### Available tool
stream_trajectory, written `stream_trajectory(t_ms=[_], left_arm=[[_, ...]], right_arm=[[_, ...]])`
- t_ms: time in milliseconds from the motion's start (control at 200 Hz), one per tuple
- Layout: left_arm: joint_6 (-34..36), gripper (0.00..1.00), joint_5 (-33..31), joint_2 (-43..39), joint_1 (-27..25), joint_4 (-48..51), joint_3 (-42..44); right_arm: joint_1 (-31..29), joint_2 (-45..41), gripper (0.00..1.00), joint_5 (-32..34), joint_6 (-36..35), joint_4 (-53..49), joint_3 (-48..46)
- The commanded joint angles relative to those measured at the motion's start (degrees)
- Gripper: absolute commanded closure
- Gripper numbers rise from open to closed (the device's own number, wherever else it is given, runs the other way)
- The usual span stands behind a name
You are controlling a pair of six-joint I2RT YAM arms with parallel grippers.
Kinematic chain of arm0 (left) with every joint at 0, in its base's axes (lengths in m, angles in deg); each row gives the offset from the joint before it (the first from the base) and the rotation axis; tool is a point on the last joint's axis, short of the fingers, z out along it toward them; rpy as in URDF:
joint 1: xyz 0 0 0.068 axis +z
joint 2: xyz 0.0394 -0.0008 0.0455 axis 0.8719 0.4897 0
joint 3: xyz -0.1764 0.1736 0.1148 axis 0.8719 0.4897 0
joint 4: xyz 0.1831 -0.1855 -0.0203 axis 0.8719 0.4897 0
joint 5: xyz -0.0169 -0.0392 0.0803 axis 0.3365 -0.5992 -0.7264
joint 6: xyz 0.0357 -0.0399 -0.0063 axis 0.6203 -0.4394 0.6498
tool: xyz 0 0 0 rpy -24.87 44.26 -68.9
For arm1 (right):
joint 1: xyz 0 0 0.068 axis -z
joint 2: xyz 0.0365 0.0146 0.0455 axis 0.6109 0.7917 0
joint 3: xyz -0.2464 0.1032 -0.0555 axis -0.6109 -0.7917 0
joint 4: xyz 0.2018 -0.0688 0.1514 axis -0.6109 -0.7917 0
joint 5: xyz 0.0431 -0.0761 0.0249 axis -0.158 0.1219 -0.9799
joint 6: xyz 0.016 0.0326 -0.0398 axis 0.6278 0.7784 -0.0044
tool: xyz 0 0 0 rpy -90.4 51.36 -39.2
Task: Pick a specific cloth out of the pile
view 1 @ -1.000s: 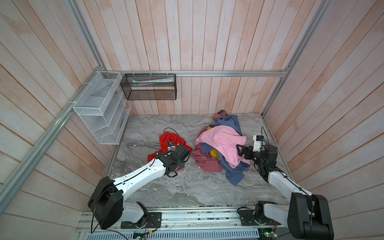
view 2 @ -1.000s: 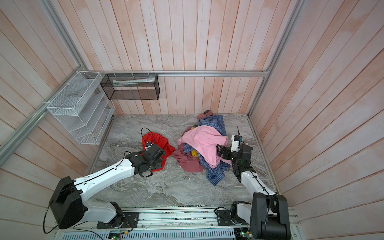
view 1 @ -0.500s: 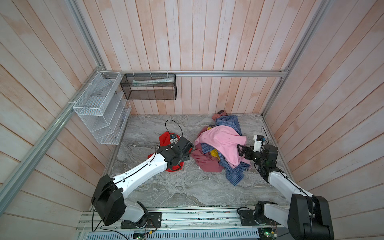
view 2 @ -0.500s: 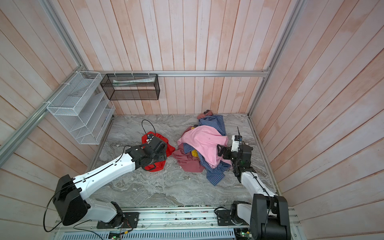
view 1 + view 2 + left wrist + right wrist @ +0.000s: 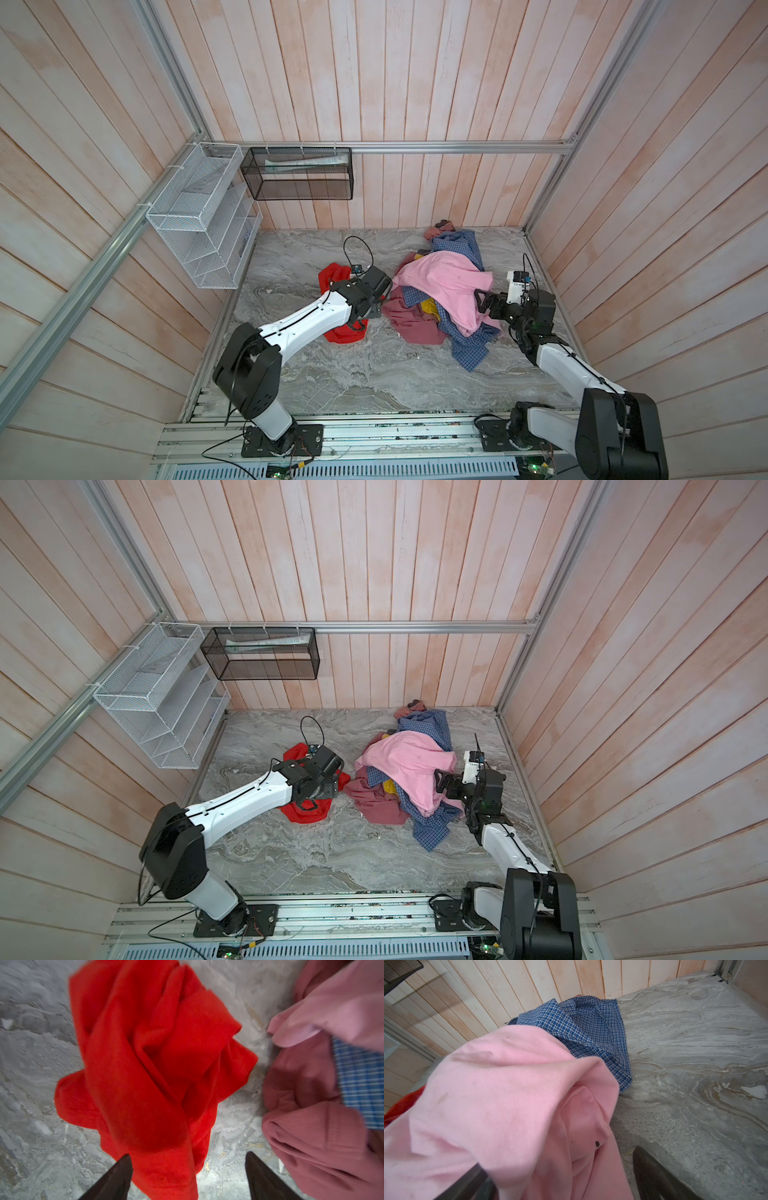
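Reckoning I'm at drop-off: L gripper (image 5: 188,1154) wide open, empty, over red cloth (image 5: 149,1059), 9 o'clock of pile (image 5: 444,286); R gripper (image 5: 556,1156) open too. Next: lift L clear.

White wire rack (image 5: 199,224) on side wall; black mesh basket (image 5: 297,189) beside it (pale sheet inside); marble tabletop (image 5: 374,374).

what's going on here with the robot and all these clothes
The left gripper hovers open over the red cloth, which lies on the table apart from the pile. The right gripper sits at the pile's edge with jaws apart, the pink cloth draped over one finger. Neither is visibly gripping anything.
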Motion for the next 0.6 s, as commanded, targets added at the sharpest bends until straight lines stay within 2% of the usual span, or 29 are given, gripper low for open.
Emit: stream_trajectory(t_ms=[0,500,545,595], left_arm=[[1.9,0.13,2.7,4.1,0.0,-0.1,-0.2],[0.6,0.12,1.6,15.9,2.2,-2.9,-0.9],[0.7,0.14,1.9,16.8,2.3,-3.2,-1.2],[0.4,0.21,2.3,17.5,2.5,-3.2,-1.3]], right_arm=[[-0.1,-0.8,0.02,1.6,-0.7,-1.0,1.4],[0.2,-2.1,0.02,3.1,-2.0,-1.9,1.4],[0.0,-2.2,0.02,3.1,-2.2,-1.9,1.5],[0.1,-2.3,0.02,3.2,-2.3,-2.2,1.6]])
